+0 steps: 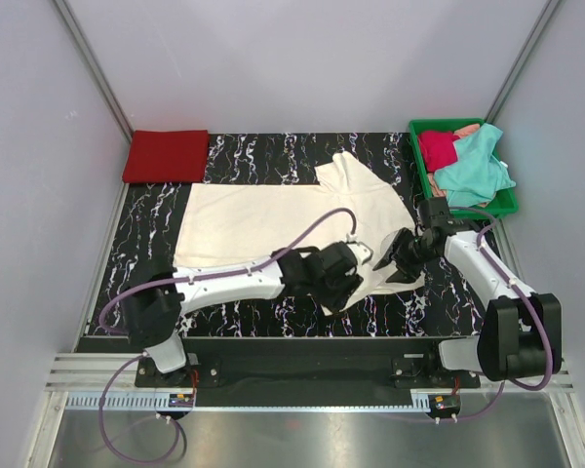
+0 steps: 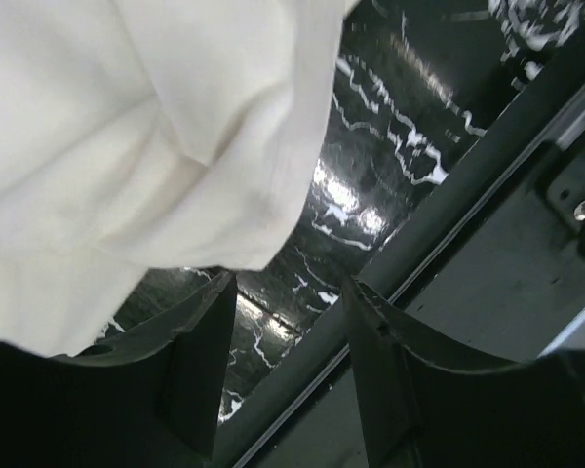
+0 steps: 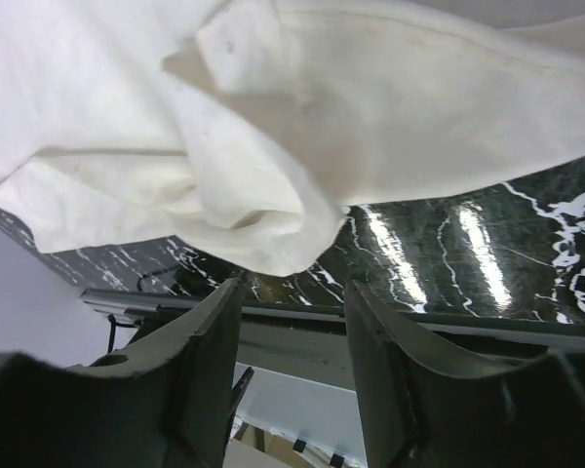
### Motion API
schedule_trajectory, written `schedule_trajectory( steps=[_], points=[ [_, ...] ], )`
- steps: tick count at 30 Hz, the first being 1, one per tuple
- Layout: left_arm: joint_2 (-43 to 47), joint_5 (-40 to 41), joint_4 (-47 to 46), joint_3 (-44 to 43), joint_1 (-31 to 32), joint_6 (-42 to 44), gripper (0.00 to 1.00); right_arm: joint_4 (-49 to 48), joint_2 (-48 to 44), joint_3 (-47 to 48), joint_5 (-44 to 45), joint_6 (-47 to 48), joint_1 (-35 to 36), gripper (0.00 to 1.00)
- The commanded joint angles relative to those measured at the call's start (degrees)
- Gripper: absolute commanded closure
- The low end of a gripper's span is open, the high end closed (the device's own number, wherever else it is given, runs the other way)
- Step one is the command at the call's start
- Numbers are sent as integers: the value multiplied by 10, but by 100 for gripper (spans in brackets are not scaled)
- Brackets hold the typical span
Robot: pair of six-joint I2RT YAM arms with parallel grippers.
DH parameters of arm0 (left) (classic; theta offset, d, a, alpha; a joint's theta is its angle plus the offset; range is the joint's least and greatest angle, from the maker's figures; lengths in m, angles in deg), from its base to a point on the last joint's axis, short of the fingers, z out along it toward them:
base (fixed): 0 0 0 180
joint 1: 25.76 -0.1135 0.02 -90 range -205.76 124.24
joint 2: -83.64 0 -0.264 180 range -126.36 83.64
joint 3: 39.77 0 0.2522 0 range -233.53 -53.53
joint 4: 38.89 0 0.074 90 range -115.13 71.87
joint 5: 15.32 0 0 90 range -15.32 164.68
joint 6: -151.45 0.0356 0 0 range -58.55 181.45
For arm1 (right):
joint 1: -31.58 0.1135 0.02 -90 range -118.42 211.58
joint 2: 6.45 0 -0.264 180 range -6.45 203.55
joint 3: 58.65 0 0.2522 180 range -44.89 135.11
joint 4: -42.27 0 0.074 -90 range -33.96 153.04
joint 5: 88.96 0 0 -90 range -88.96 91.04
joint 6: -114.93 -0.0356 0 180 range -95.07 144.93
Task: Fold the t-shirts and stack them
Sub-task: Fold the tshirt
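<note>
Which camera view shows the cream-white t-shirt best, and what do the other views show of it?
The top external view: the cream-white t-shirt lies there almost whole, spread on the table. The left wrist view shows only a folded edge of it; the right wrist view shows a wide, partly bunched stretch.

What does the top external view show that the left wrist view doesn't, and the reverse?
Only the top view: the folded red shirt at the far left corner, and the green tray holding the teal shirt and crimson shirt. Only the left wrist view: the left hand seen close up, open, with nothing between its fingers. Both: the cream shirt lying on the black marbled table.
</note>
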Motion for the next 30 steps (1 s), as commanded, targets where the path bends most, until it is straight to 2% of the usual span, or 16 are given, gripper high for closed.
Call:
schedule_trajectory(
  steps=[1,3,7,12,20,24,29,30],
  points=[
    [-17,105,23,-6,27,12,46,-11,-9,-6,31,4,-11,47],
    [-34,144,45,-19,52,5,37,1,17,9,43,30,-16,44],
    [-71,189,50,-35,79,15,37,-2,23,14,25,43,-31,43],
    [-107,232,52,-55,90,22,52,-2,14,2,20,41,-32,43],
    [-151,191,44,-64,89,26,49,-16,18,-6,9,31,-33,44],
    [-164,174,33,-59,89,33,54,-14,28,-3,20,38,-35,44],
    [-175,165,26,-53,89,33,69,-34,58,0,8,48,-37,53],
    [-176,165,26,-53,89,35,72,-37,68,0,-12,54,-37,60]
  ],
)
